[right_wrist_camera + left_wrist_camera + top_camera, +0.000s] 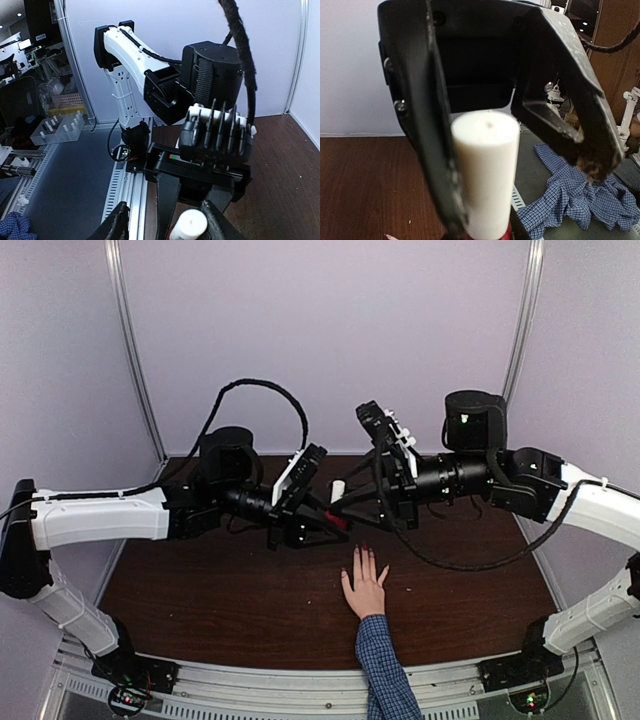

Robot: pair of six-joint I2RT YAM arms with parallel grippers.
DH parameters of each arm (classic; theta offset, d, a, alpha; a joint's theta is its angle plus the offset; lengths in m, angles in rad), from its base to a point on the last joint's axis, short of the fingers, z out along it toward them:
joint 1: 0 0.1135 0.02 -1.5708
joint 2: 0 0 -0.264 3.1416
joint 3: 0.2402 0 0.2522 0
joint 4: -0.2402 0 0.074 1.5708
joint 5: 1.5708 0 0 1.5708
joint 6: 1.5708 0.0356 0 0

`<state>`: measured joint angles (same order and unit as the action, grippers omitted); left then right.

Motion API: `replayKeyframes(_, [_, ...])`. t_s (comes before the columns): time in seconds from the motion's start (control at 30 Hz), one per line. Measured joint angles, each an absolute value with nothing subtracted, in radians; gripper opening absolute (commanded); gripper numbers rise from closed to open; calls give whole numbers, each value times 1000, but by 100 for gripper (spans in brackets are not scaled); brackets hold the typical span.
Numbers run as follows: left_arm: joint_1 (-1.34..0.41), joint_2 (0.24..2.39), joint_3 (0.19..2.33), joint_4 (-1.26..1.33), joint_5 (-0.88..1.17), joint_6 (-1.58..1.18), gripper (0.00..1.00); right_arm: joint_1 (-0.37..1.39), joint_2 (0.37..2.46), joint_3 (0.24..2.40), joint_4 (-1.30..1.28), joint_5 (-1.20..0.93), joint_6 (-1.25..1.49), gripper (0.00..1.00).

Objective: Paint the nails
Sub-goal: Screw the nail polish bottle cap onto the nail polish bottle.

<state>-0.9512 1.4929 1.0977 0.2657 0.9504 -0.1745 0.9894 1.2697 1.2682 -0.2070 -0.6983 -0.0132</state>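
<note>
Nearest the overhead camera, a light-skinned human hand [365,585] in a blue checked sleeve [385,675] lies flat on the dark brown wooden desk [200,600], fingers spread. Its tiny fingernails [364,549], some dark red, point away from the arm bases. Beyond and left of the hand, the left end effector [325,523] is clamped on a small red polish bottle with a white cylindrical cap [486,175]. Beyond and right of the hand, the right end effector [165,222] has its fingers apart around that cap.
</note>
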Motion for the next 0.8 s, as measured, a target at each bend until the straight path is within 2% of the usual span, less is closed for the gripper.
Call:
replayKeyframes(0.23, [-957,1504,1121,259,975,-173,0,989,1316,1290,-205,-777,9,34])
replayKeyframes(0.53, [-966,1504,1122,253,986,-162,0,979,1328,1290,-204,-809,27,3])
replayKeyframes(0.6, [-966,1504,1122,250,986,-169,0,978,1328,1290,-206,-810,21,0])
replayKeyframes(0.8, [-966,1497,1122,238,967,-162,0,976,1329,1290,-206,-811,22,0])
